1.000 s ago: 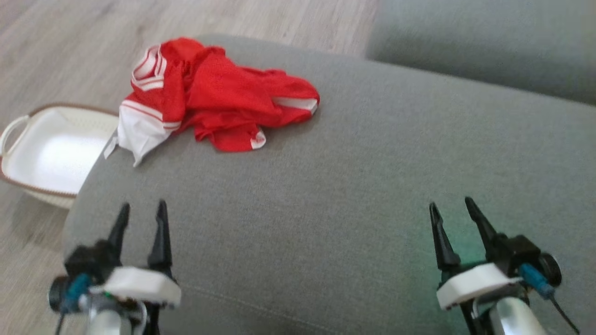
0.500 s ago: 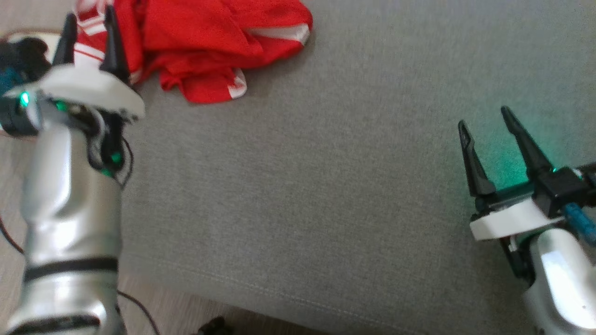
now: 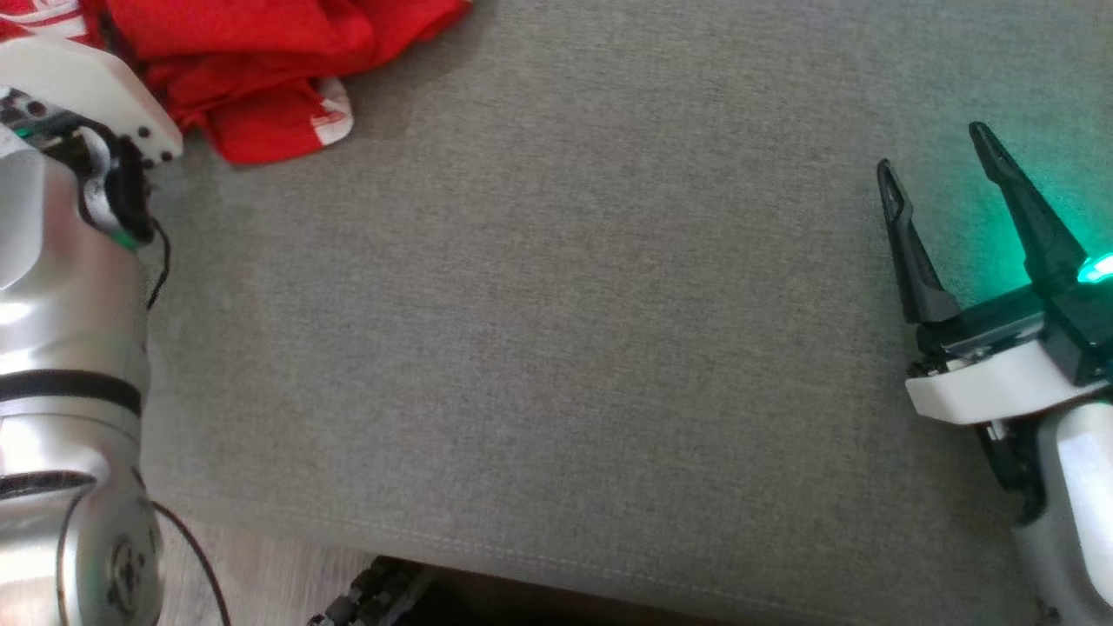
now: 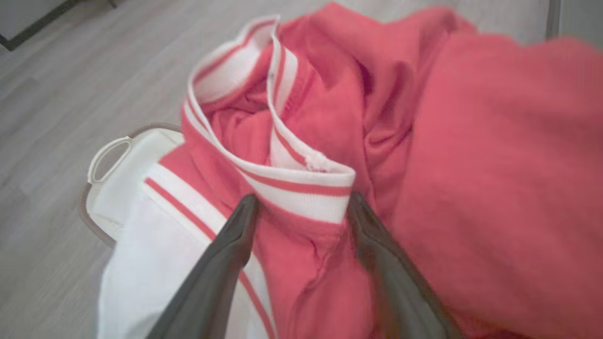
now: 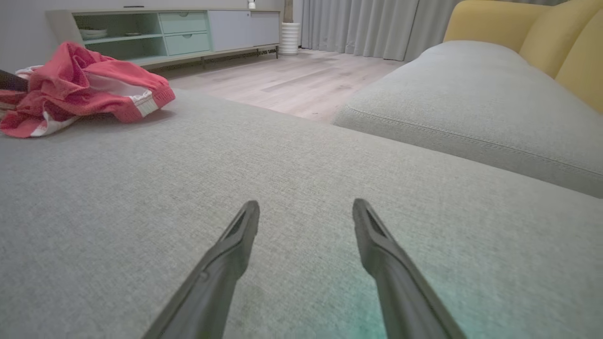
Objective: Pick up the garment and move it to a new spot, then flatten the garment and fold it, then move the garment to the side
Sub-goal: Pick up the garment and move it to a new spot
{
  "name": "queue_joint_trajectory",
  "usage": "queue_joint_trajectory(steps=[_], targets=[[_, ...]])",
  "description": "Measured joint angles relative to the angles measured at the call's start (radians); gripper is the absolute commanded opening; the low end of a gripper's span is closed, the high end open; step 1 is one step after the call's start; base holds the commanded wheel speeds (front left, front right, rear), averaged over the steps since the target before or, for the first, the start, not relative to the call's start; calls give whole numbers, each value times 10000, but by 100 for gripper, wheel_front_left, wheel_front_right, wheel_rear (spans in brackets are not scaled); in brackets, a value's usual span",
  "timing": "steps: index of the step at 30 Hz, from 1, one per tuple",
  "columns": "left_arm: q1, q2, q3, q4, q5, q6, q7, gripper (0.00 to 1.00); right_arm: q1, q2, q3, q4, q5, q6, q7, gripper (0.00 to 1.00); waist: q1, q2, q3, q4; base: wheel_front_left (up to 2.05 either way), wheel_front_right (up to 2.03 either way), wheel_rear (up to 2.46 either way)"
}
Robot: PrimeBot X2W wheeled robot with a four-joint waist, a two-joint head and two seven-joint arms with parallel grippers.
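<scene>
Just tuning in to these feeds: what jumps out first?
The crumpled red garment with white striped trim, at the far left corner of the grey cushion. The left gripper hangs open right at its striped band, not closed on it. The right gripper, open, hovers over bare cushion at the right, in a green glow.

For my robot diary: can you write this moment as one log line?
garment: crumpled on sofa | left gripper: open, straddling its striped band | right gripper: open, empty, above sofa
</scene>
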Motion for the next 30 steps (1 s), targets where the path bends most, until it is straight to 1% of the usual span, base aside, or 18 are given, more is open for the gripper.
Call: queue_joint_trajectory(steps=[1,2,3,5,9,10,11,13,17,20,23,25,28,30], targets=[[-54,2,-44,194,52,-81,115,83,15,-31,-4,-63,2,0,58,100,0,0,37,-52,0,0,0],[-85,2,-63,355,59,-153,134,40,27,-54,-4,-90,15,0,61,100,0,0,58,-102,0,0,0],[-97,21,-113,460,65,-169,111,0,52,-61,-13,-109,29,0,92,100,0,0,57,-141,0,0,0],[-146,88,-219,631,86,-263,-67,0,147,-48,-56,-111,29,0,102,100,-1,0,-6,-181,0,0,0],[-470,456,-247,652,98,-257,-817,0,214,194,-105,10,61,0,-4,100,-1,0,-306,-221,0,0,0],[-470,456,-247,652,98,-257,-817,0,214,194,-105,10,61,0,-4,100,-1,0,-306,-221,0,0,0],[-672,723,-284,640,194,-268,-1057,0,226,351,-94,244,102,0,-174,100,-2,0,-563,-240,0,0,0],[-839,1009,-353,619,297,-307,-1244,0,295,556,-98,500,107,0,-366,100,-2,0,-861,-266,0,0,0],[-1169,1413,-652,334,527,-445,-1478,0,642,982,17,1131,236,0,-734,100,-3,0,-1561,-349,0,0,0],[-1408,1607,-922,-56,667,-754,-1557,0,797,1279,75,1519,297,0,-968,100,-3,1,-2139,-448,0,0,0],[-1541,1626,-1108,-569,717,-1131,-1524,0,830,1503,127,1850,370,0,-1120,100,-3,1,-2703,-578,0,0,0],[-1543,1582,-1306,-970,694,-1530,-1260,0,839,1572,184,2008,385,0,-1214,100,-3,1,-3075,-686,0,0,0],[-1518,1551,-1662,-1764,757,-1879,-773,0,918,1747,249,2136,453,0,-1298,100,-3,1,-3574,-882,0,0,0],[-1474,1505,-1837,-2472,596,-2088,-290,0,1050,1831,320,2209,489,0,-1377,100,-3,1,-3850,-1056,0,0,0]])
